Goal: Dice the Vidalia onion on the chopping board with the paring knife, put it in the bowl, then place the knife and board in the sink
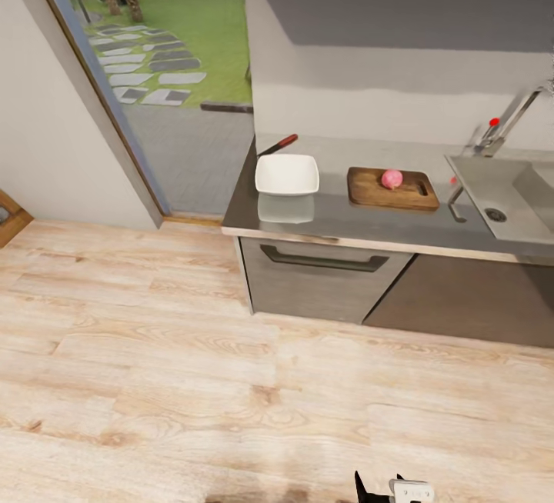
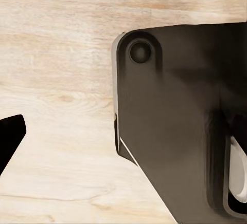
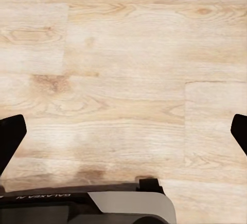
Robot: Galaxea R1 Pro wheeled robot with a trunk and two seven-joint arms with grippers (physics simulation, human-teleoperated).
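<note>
while the robot stands back on the wood floor (image 1: 154, 364), the onion (image 1: 392, 178) sits on the chopping board (image 1: 369, 189) on the tabletop (image 1: 338, 218). right jaws are wide apart; left jaws cannot be told. next it probably needs the knife (image 1: 278, 145) behind the bowl (image 1: 287, 174).

Left wrist view: wood floor and robot body.
Light wood plank floor (image 2: 62, 54) lies below. A dark robot body panel (image 2: 175, 121) covers one side; one black fingertip (image 2: 10, 136) intrudes at the opposite edge.

onion (image 1: 392, 178) on board (image 1: 392, 188) | bowl (image 1: 287, 174) left | knife (image 1: 278, 144) seemingly behind bowl | sink (image 1: 508, 197) right
</note>
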